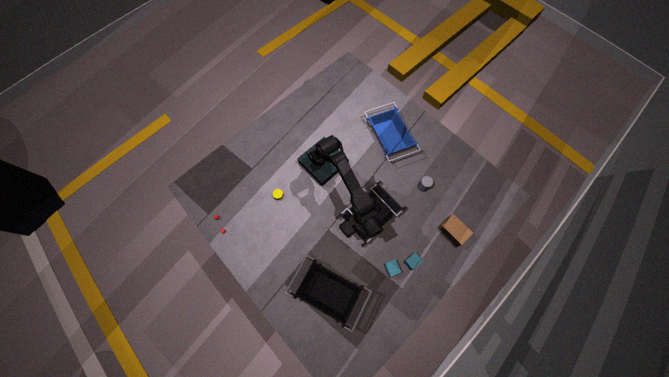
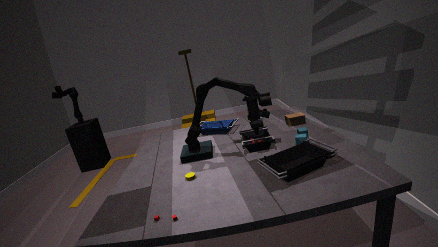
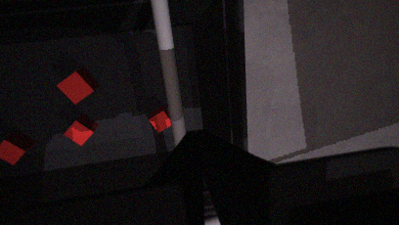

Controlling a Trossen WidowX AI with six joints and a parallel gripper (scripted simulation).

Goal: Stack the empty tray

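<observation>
The loaded tray [image 2: 258, 147] [image 3: 221, 73] is black and holds several red blocks [image 3: 75, 88]. Its far bar [image 1: 386, 200] [image 2: 244, 131] lies across the top, just in from that end. The near bar [image 2: 267, 138] is partly hidden in the top view. A pale bar [image 3: 166, 39] in the wrist view runs above the inside, close to a wall. My gripper [image 3: 196, 139] points down over this tray. Its fingers are together with nothing seen between them. The bar passes beside and behind the left fingertip. The empty tray [image 1: 322, 311] [image 2: 306, 170] is black, with both bars swung out.
A blue tray [image 1: 392, 133] [image 2: 218, 126] stands beyond the arm base. A grey cylinder [image 1: 426, 183], an orange box [image 1: 456, 229] [image 2: 295, 119] and two teal blocks [image 1: 392, 268] [image 1: 414, 260] surround the trays. A yellow disc [image 1: 277, 193] [image 2: 189, 176] and two red cubes [image 2: 156, 218] [image 2: 174, 217] lie farther off.
</observation>
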